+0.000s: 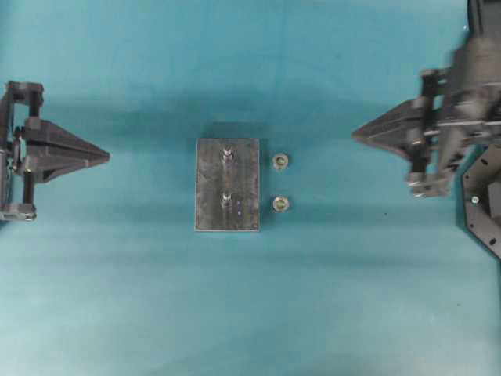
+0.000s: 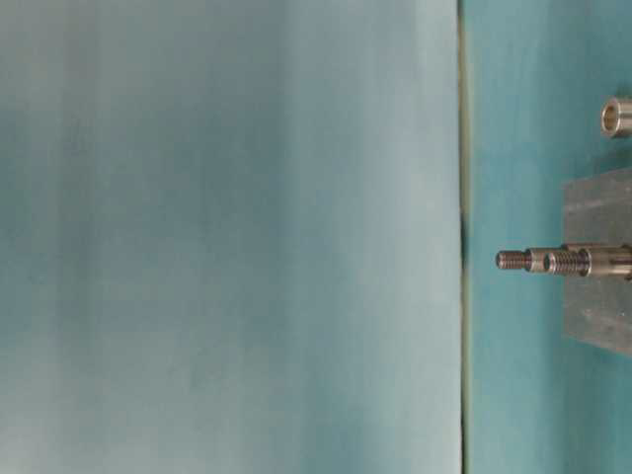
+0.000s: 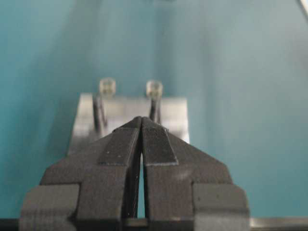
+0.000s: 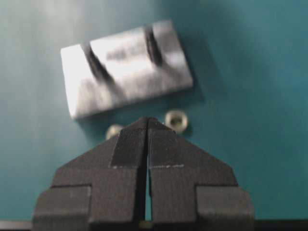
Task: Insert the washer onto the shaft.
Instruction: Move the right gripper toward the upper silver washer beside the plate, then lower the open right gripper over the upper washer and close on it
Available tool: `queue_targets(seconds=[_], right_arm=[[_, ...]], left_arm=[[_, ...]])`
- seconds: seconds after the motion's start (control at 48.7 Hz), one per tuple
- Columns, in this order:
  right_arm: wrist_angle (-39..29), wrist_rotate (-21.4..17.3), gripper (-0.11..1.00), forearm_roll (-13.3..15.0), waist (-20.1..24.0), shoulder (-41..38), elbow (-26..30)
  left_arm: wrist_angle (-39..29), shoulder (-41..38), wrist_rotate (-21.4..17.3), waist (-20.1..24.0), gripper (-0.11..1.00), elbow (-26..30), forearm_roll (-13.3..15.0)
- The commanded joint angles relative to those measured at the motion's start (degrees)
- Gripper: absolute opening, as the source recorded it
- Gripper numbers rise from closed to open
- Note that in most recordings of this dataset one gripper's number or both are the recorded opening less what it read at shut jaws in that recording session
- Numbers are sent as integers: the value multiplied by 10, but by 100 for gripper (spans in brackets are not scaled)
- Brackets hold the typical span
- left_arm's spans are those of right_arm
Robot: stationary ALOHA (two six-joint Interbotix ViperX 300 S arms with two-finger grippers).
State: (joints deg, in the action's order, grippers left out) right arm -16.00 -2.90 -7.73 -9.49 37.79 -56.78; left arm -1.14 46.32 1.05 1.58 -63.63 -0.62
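Observation:
A grey metal plate (image 1: 210, 188) lies at the table's middle with two upright threaded shafts, one (image 1: 226, 155) farther back and one (image 1: 226, 200) nearer. Two metal washers (image 1: 281, 162) (image 1: 281, 204) lie on the table just right of the plate. My left gripper (image 1: 106, 157) is shut and empty at the left, well clear of the plate. Raised above the table at the right, my right gripper (image 1: 356, 135) is shut with nothing in it. In the right wrist view its tips (image 4: 147, 119) point at the washers (image 4: 176, 120) (image 4: 114, 130). The left wrist view has the left gripper (image 3: 141, 118) before the plate (image 3: 86, 113).
A black octagonal fixture (image 1: 485, 200) sits at the table's right edge below the right arm. Teal table surface (image 1: 250, 313) spreads all round the plate.

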Motion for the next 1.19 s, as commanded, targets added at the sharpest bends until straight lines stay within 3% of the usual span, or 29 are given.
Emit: queue_targets(seconds=[0.0,0.308,0.472,0.595,0.821,1.169], right_arm=[[-27,-3,0,0,-3,-43,40],[-110,0,0,2,-27,-195,143],[-165,28,1,15,-29,-265,198],[-192,61,19,14,-29,-309,230],[-195,90,82,15,-18,-371,258],[-195,95,79,14,-10,-445,289]], left_arm=[[-24,-11,2,1,0,25,-1],[-27,-42,-1,-1,0,35,-2],[-27,-47,-1,-2,0,37,-2],[-27,-47,-1,-2,0,37,-1],[-28,-47,1,-4,0,33,-1],[-29,-47,1,-4,0,27,-2]])
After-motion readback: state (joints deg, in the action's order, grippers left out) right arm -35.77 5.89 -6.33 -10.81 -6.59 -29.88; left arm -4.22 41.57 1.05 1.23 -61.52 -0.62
